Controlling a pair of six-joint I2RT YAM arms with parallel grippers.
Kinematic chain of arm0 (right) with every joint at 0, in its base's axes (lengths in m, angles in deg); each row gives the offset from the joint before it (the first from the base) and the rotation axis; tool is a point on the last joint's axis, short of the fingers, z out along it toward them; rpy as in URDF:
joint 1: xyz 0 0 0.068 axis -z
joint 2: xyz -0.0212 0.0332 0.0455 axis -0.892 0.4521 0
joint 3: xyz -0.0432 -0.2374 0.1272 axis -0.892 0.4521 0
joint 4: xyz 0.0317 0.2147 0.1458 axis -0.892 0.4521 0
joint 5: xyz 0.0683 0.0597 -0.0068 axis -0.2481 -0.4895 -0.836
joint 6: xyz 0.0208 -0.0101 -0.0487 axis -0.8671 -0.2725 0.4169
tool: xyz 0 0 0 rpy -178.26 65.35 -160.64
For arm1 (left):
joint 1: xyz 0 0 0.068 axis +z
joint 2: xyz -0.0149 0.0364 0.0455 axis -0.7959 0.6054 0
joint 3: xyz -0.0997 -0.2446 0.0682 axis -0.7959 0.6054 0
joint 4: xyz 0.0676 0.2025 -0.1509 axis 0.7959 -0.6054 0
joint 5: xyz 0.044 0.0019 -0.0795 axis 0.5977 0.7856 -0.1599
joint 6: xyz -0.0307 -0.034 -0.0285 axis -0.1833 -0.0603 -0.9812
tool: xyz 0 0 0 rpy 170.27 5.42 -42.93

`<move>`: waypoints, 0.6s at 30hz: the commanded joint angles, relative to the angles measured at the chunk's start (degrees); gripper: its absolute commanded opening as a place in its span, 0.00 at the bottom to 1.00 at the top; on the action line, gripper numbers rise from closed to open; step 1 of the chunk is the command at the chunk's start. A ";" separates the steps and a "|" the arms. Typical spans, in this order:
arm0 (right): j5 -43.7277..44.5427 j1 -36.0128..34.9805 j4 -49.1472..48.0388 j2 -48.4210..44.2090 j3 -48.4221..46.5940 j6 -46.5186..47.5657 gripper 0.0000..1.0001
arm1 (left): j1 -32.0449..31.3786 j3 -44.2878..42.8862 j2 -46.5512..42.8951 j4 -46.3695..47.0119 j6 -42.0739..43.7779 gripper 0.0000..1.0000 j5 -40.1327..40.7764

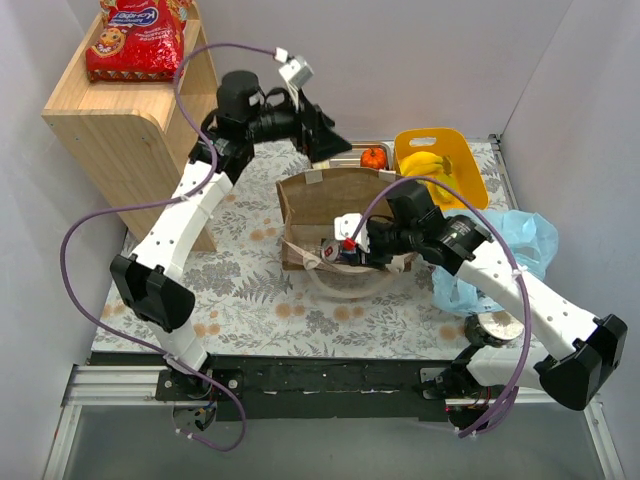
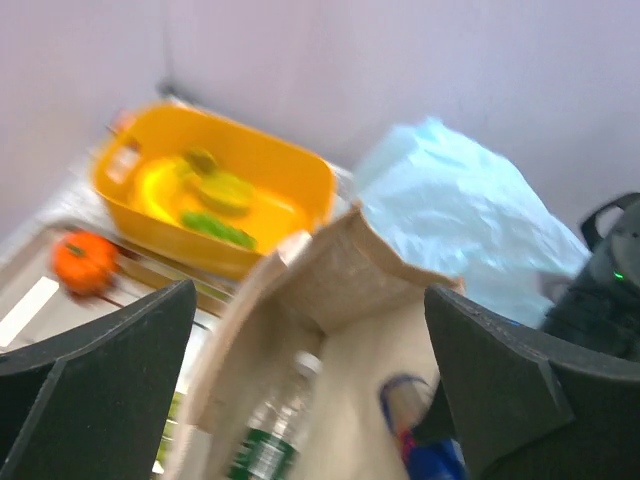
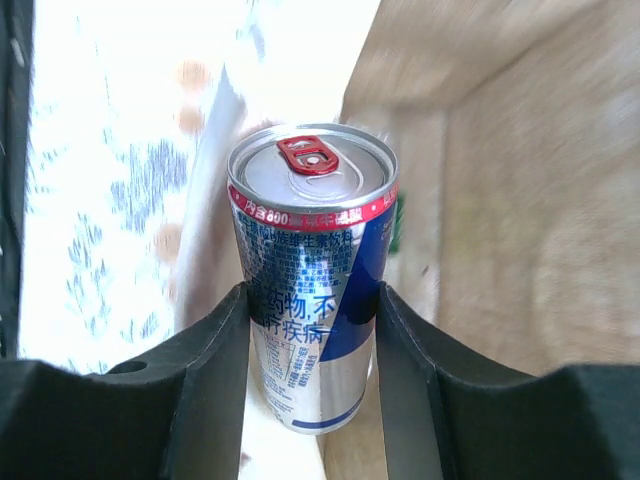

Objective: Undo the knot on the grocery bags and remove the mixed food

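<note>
A wooden shelf (image 1: 110,120) stands at the far left of the worktop (image 1: 250,300), with a red crisp packet (image 1: 135,40) on top of it. The left arm reaches from the shelf side toward the middle. Its left tool (image 1: 325,140) hangs above the far edge of the brown paper bag (image 1: 340,200), fingers (image 2: 100,380) spread wide and holding nothing.

The wrist view looks down between those fingers into the bag's open mouth, where a clear bottle (image 2: 275,430) lies inside.

The right tool (image 1: 345,240) is at the bag's near edge. It is clamped on a blue and silver can (image 3: 310,270) with a red rim and red pull tab, and the fingers grip the can's lower body. The bag's brown wall is just to the can's right in the right wrist view.

Behind the bag, a small orange pumpkin (image 1: 374,157) sits on a steel tray (image 2: 30,255). Beside it is a yellow tub (image 1: 470,175) holding bananas (image 1: 425,163).

At the far right, the light-blue bag (image 1: 520,240) lies crumpled on the worktop, partly behind the right arm. Its knot cannot be made out.
</note>
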 commanded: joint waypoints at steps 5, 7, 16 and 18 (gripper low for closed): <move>-10.37 1.12 -18.06 3.71 -19.47 -16.94 0.01 | 2.78 -16.79 -4.29 3.60 17.96 0.98 28.00; -11.42 1.21 -21.40 7.30 -22.66 -20.37 0.01 | 2.78 -12.67 -9.29 11.74 23.14 0.98 34.68; -9.68 -2.91 -49.09 28.22 -39.62 -46.93 0.01 | 4.44 -8.86 -18.27 27.79 38.89 0.98 56.51; -4.07 -5.89 -51.11 33.04 -43.39 -46.59 0.01 | 5.67 -10.26 -18.80 27.70 40.99 0.98 57.21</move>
